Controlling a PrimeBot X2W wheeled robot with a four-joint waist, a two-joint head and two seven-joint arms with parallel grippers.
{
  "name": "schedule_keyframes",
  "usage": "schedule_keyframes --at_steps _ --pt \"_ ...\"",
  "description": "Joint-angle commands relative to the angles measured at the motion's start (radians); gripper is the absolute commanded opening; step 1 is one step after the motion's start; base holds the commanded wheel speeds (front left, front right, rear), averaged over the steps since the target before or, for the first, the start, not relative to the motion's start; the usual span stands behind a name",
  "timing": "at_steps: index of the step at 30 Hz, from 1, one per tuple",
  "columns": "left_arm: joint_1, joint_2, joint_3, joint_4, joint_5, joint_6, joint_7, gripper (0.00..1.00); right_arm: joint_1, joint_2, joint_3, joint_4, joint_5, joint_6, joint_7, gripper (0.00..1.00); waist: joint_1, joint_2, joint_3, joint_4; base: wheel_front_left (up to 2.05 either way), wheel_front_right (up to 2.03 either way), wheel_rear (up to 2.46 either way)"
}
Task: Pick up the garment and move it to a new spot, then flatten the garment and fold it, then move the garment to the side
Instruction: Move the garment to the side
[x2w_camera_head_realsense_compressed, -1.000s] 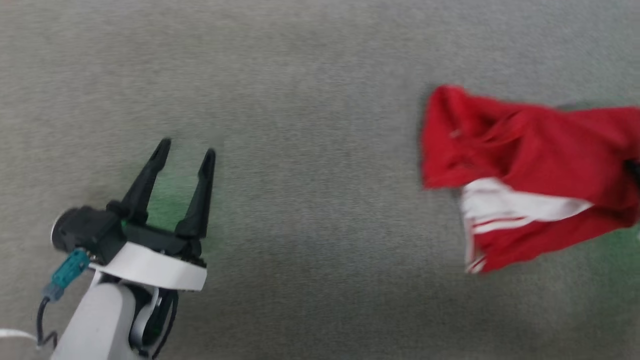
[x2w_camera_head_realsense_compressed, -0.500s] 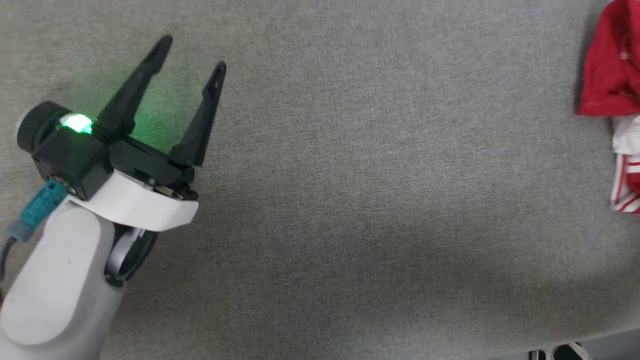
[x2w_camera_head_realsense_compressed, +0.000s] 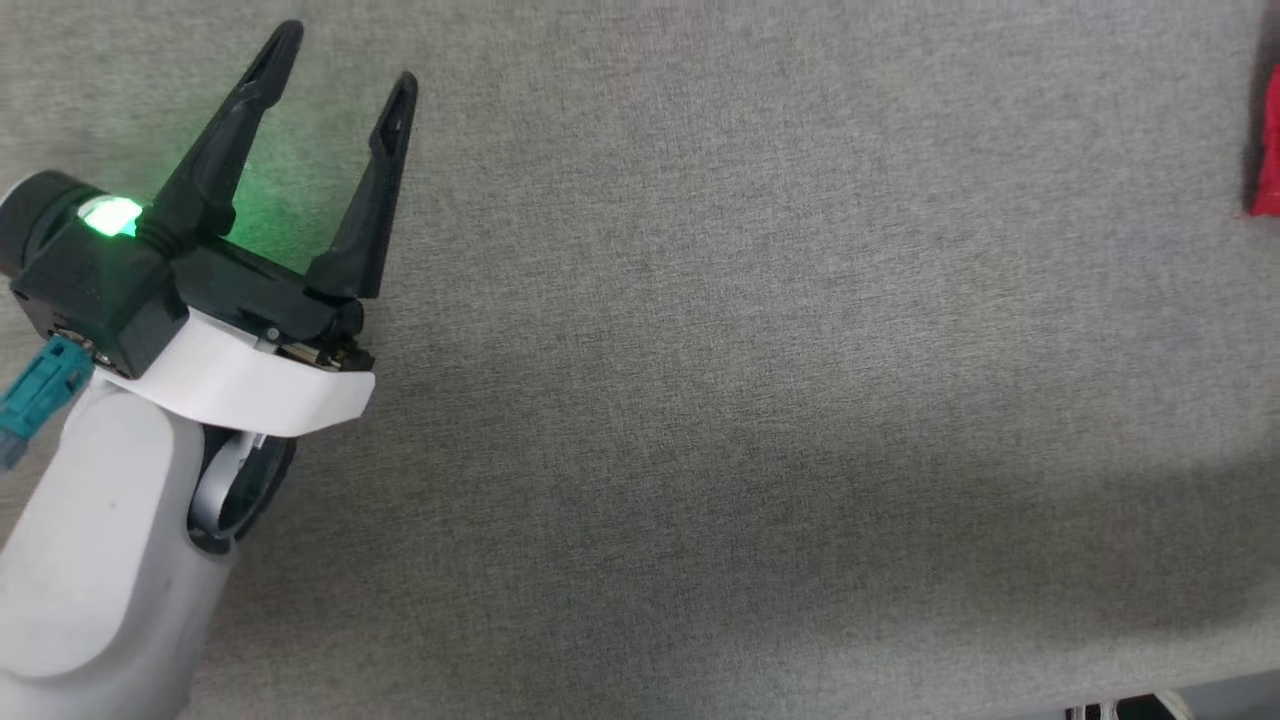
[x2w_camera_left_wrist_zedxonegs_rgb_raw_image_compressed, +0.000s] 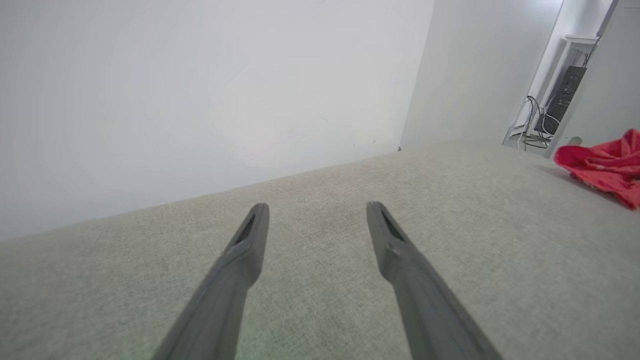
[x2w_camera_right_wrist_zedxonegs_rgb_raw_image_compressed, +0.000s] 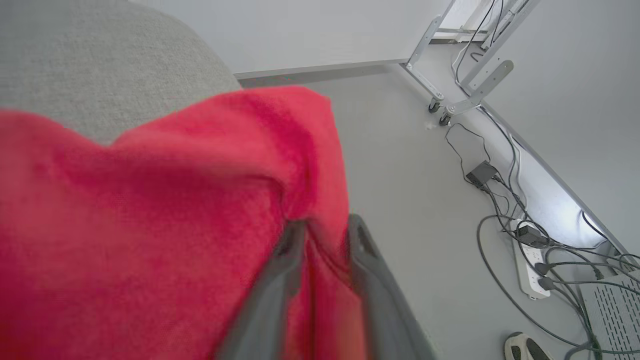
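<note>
My left end effector (x2w_camera_head_realsense_compressed: 345, 60) sits at 10 o'clock in the head view, fingers spread wide with nothing between them, hovering over the bare grey surface (x2w_camera_head_realsense_compressed: 750, 350) well apart from the work.

The garment (x2w_camera_left_wrist_zedxonegs_rgb_raw_image_compressed: 600, 162) lies at 3 o'clock in my left wrist view, and in the head view only a red sliver of it shows, at about 2 o'clock on the picture's edge. From my right wrist it is a close red mass spreading from 9 o'clock to the centre, bunched near the rim of the surface, with the floor (x2w_camera_right_wrist_zedxonegs_rgb_raw_image_compressed: 425, 200) and a tangle of cables beyond at 3 to 5 o'clock.

My right end effector (x2w_camera_right_wrist_zedxonegs_rgb_raw_image_compressed: 327, 225) has its fingers a narrow way apart with red cloth lying in the gap. The view there is blurred, so I cannot tell whether the cloth is pinched or merely lying loose.

As I judge it, I am at the end of the last step, the move to the side. The shirt is folded and moved aside, so only letting go and backing off are left to do.
</note>
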Motion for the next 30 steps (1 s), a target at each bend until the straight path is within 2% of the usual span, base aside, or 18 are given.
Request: schedule_keyframes --at_steps 1,5,10,16,22,26,30 --pt "0.021 -0.013 0.007 0.007 0.0 0.001 -0.005 1.0 -0.008 -0.001 0.013 0.006 -0.02 -0.003 -0.028 1.0 0.0 0.0 -0.034 0.01 0.0 0.0 0.0" --pt "0.056 -0.038 0.025 0.023 0.0 0.001 -0.005 1.0 0.012 -0.009 0.06 0.022 -0.044 -0.003 -0.064 1.0 0.0 0.0 -0.087 0.02 0.0 0.0 0.0" --pt "0.139 -0.088 0.053 0.062 0.012 0.001 -0.005 1.0 0.057 -0.002 0.216 0.023 -0.031 -0.003 -0.104 1.0 0.0 0.0 -0.191 0.046 0.0 0.0 0.0" --pt "0.26 -0.148 0.101 0.118 0.015 0.001 -0.005 1.0 0.151 0.05 0.407 -0.022 0.041 -0.003 -0.2 1.0 0.0 0.0 -0.31 0.089 0.0 0.0 0.0" --pt "0.394 -0.175 0.137 0.189 0.021 0.001 -0.005 1.0 0.274 0.112 0.611 -0.072 0.163 -0.003 -0.257 1.0 0.0 0.0 -0.429 0.127 0.0 0.0 0.0" --pt "0.447 -0.19 0.174 0.212 0.015 0.001 -0.005 1.0 0.334 0.115 0.682 -0.101 0.211 -0.003 -0.282 1.0 0.0 0.0 -0.476 0.148 0.0 0.0 0.0" --pt "0.495 -0.209 0.209 0.211 0.011 0.001 -0.005 1.0 0.404 0.123 0.71 -0.144 0.244 -0.003 -0.296 1.0 0.0 0.0 -0.52 0.164 0.0 0.0 0.0"
